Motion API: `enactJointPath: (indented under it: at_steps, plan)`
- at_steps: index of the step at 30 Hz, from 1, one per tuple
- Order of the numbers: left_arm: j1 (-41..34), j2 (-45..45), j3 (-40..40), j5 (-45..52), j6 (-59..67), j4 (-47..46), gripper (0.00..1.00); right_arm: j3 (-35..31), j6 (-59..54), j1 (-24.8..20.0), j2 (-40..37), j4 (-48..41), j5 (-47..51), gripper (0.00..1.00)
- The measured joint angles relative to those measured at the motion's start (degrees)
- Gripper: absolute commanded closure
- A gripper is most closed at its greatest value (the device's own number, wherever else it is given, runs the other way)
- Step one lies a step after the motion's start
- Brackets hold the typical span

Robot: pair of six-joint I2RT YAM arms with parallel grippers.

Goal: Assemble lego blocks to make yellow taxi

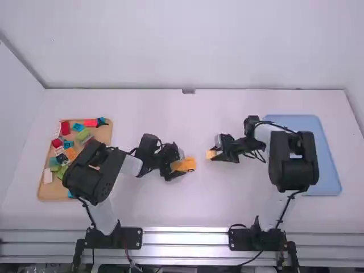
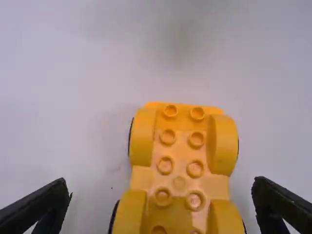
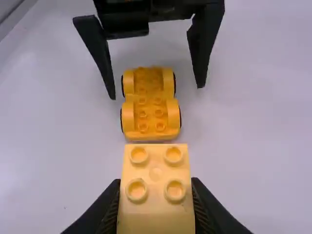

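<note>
Yellow block [image 3: 155,195] clamped in the right gripper [image 1: 214,154].
Beyond it the wheeled yellow base [image 3: 151,117] lies studs-up on the white table [image 1: 193,210], the left gripper [image 1: 181,164] open astride its far end, fingers clear of the sides; farther off sits a tan tray [image 1: 51,193] of mixed blocks [image 1: 70,153].

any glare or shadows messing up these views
High view: bright glare on the metal rail near the robot bases. Left wrist view: soft, faint shadow beside the yellow car base, and a dim patch farther off on the table. Right wrist view: the yellow brick looks pale and brightly lit, the studs still readable, with soft shading around the car base.
</note>
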Motion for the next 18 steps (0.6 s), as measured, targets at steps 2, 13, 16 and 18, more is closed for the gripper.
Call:
enactJointPath:
  at_steps: [2,13,16,18]
  plan:
    - [0.0,0.02,-1.88,0.11,0.9,3.61,0.01,0.0,-0.09,1.36,0.0,0.09,-0.44,0.88]
    - [0.74,4.07,-4.42,2.01,1.05,12.13,0.0,0.0,1.05,6.64,0.0,4.68,-2.89,0.85]
    - [0.81,5.99,-3.48,4.79,0.87,12.17,0.0,0.0,1.64,7.69,0.0,5.14,-2.89,0.85]
    - [0.81,7.17,-2.12,6.1,1.2,11.87,0.03,0.0,2.19,8.33,0.0,5.33,-2.86,0.85]
